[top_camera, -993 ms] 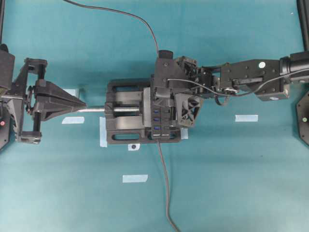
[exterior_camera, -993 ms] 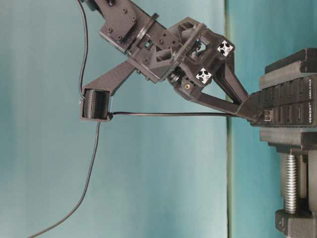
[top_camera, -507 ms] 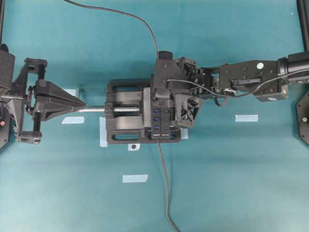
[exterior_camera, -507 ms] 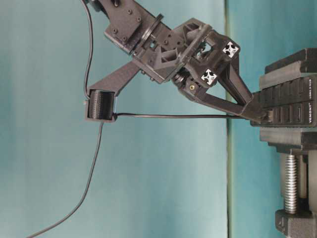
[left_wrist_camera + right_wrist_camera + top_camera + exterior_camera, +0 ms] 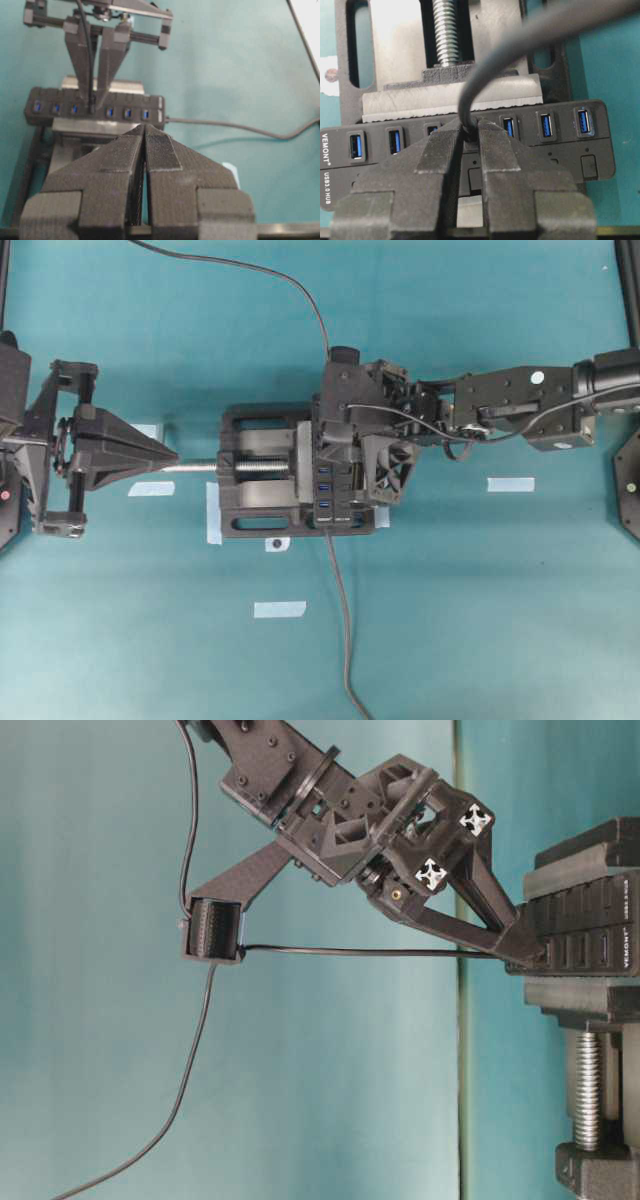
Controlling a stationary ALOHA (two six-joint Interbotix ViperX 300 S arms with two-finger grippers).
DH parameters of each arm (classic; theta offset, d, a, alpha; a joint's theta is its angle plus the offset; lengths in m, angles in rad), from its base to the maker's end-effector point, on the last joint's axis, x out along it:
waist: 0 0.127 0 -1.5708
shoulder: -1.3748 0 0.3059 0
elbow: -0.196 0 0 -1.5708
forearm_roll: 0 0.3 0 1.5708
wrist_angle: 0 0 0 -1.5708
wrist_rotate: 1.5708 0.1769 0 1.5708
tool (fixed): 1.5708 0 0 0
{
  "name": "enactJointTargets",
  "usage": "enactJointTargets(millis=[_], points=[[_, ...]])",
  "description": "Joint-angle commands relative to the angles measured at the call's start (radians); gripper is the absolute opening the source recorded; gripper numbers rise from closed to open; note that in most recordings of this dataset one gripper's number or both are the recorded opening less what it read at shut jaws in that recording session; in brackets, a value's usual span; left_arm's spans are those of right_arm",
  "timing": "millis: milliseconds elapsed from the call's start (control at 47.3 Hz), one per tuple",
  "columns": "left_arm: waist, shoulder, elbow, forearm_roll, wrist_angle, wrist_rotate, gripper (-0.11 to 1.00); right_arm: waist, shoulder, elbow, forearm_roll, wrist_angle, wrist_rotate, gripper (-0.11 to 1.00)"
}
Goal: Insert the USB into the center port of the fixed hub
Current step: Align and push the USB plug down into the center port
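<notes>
Seen from the right wrist, the right gripper (image 5: 468,134) is clamped on the USB (image 5: 470,131), its fingers nearly together with the plug pressed at the center port (image 5: 92,108) of the fixed hub (image 5: 560,145) (how deep it sits is hidden). Behind the hub stands the vise (image 5: 258,485) clamping it. Beyond the vise's screw, the left gripper (image 5: 172,456) rests with its fingers pressed together, holding nothing.
</notes>
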State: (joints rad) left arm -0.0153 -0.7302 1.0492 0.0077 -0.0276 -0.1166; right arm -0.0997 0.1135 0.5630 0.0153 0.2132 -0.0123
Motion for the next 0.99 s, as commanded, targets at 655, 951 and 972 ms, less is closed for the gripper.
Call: enactJointTargets(millis=[655,951,972], points=[[0.0,-0.002,-0.02,0.002,-0.009,-0.003,0.0,-0.002,0.009,0.029,0.002,0.008,0.009,0.08],[0.0,-0.002,-0.02,0.002,-0.009,-0.003,0.0,-0.006,0.0,0.025,0.002,-0.035,0.025,0.09],[0.0,-0.002,-0.02,0.002,-0.009,-0.003,0.0,-0.006,-0.002,0.025,0.002,-0.04,0.029,0.09]])
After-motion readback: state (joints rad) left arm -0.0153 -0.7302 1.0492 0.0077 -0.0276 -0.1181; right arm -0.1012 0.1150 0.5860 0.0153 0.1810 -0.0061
